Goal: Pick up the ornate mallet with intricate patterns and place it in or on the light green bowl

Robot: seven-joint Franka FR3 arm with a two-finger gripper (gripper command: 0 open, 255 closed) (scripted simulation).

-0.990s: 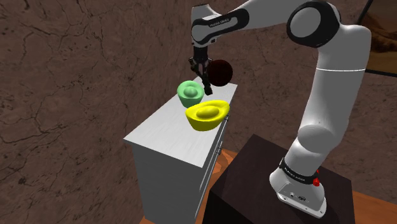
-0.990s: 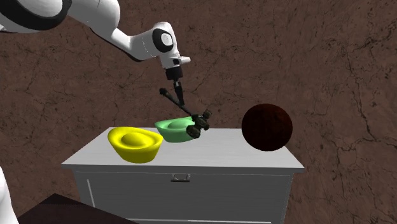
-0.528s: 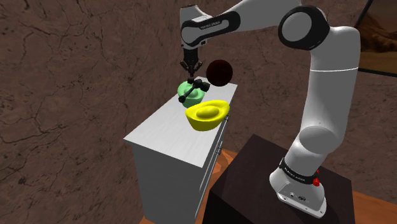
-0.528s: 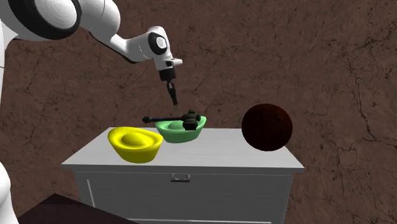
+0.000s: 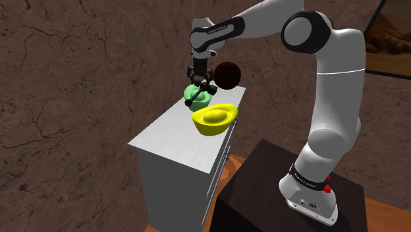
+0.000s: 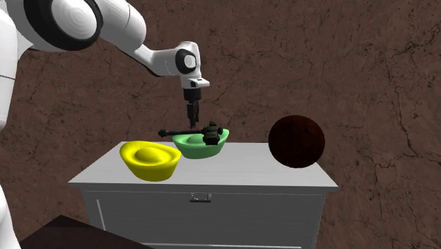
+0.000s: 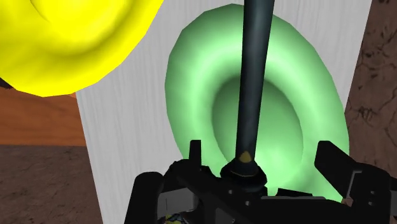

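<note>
while the mallet (image 6: 191,132) lies across the green bowl (image 6: 201,148) on the white cabinet (image 6: 240,168), handle past the rim, the gripper (image 6: 191,122) hangs just above, fingers seemingly apart, holding nothing.

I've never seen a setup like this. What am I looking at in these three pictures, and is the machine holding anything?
It is a white robot arm on a box stand. One picture looks over its shoulder, one faces the white cabinet, one looks down from the arm's hand. On the cabinet stand a light green bowl, a yellow boat-shaped bowl and a dark brown ball. A dark ornate mallet lies across the green bowl. The black tool hovers just above it, open and holding nothing.
</note>
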